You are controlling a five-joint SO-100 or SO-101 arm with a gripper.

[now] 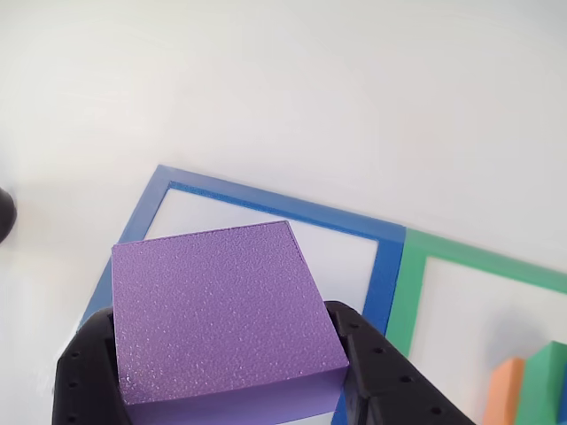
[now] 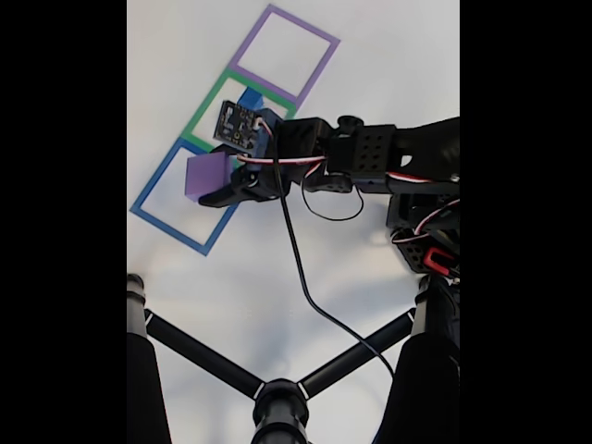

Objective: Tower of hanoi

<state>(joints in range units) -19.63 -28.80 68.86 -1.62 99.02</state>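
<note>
Black hand (image 1: 226, 354) grips grainy purple square block (image 1: 221, 310).

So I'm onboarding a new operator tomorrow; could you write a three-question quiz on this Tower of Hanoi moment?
1. True or false: the pincer is clamped on the purple block.
2. Over which taped outline is the block held? A) blue square B) green square C) purple square
3. In the other view, which colours are the blocks at the lower right?

Key: 1 true; 2 A; 3 orange block and green block.
</note>
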